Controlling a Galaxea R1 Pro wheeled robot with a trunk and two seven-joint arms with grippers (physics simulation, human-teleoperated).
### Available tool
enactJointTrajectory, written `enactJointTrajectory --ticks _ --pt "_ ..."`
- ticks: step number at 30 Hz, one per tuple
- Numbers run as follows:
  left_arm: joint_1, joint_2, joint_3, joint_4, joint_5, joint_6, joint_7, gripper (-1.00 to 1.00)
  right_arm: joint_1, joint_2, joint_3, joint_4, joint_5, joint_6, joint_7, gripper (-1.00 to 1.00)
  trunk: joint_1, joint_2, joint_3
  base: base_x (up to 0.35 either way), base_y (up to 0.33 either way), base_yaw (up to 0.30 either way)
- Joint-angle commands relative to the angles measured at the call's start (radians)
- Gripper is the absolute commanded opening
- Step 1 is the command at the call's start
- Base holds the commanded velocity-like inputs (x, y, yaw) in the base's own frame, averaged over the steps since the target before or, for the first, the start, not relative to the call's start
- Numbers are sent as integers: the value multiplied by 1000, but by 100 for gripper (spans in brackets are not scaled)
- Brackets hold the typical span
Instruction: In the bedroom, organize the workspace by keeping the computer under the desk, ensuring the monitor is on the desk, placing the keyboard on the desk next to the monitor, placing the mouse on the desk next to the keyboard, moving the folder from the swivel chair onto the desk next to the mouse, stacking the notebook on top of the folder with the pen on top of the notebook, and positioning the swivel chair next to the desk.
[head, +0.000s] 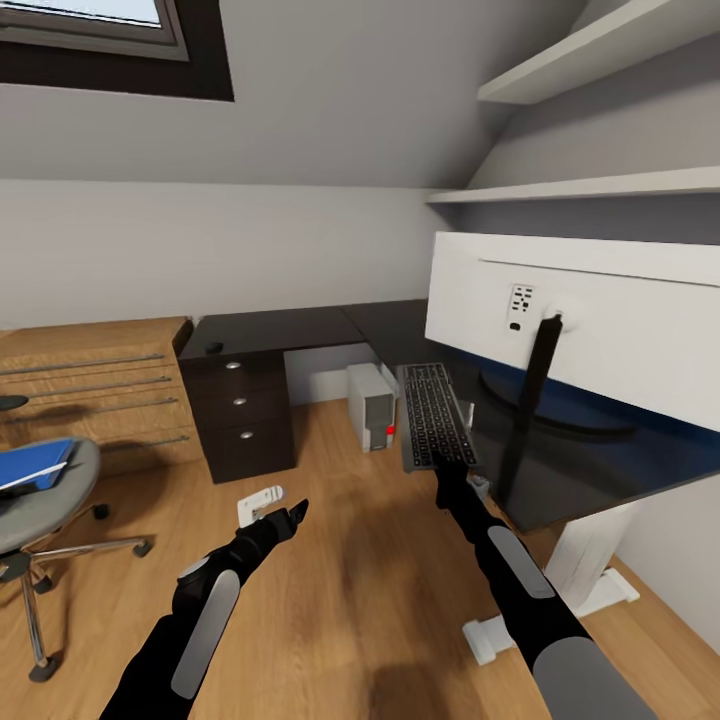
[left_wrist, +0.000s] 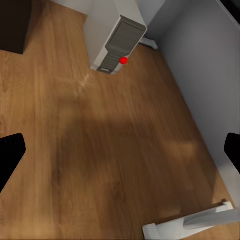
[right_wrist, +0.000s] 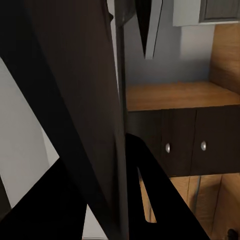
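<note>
The black-topped desk (head: 270, 330) wraps the corner, with the monitor (head: 600, 320) standing on its right wing, white back toward me. The grey keyboard (head: 437, 412) lies along the desk's near edge; my right gripper (head: 452, 470) is shut on its near end, and the right wrist view shows a thin dark slab (right_wrist: 120, 125) edge-on between the fingers. The computer (head: 372, 405) (left_wrist: 120, 42) stands on the floor under the desk. At far left the swivel chair (head: 45, 500) carries the blue folder (head: 35, 462). My left gripper (head: 290, 515) hovers open over the bare floor.
A dark drawer unit (head: 240, 415) sits under the desk's left end, beside a low oak unit (head: 90, 385). A small white part shows on my left gripper's wrist. The desk's white leg (head: 580, 570) (left_wrist: 185, 225) stands at right. Wall shelves (head: 600, 185) hang above the monitor.
</note>
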Motion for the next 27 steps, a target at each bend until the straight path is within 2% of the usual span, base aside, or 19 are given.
enactJointTrajectory --ticks 1,7,12,17,27 --pt "-1 0 -1 -1 10 4 9 100 0 1 1 0 -10 3 5 -100 0 0 0 0 0 180" --pt "-1 0 -2 1 10 4 9 100 0 4 2 -1 21 3 4 -100 0 0 4 0 0 224" --pt "-1 0 -2 2 11 4 9 100 0 6 6 -1 27 4 4 -100 0 0 8 0 0 239" --pt "-1 0 -2 9 11 3 9 100 0 6 60 -1 50 2 -11 -100 0 0 13 0 0 240" --pt "-1 0 -5 18 10 2 9 100 0 7 71 0 53 2 -20 -100 0 0 22 0 0 240"
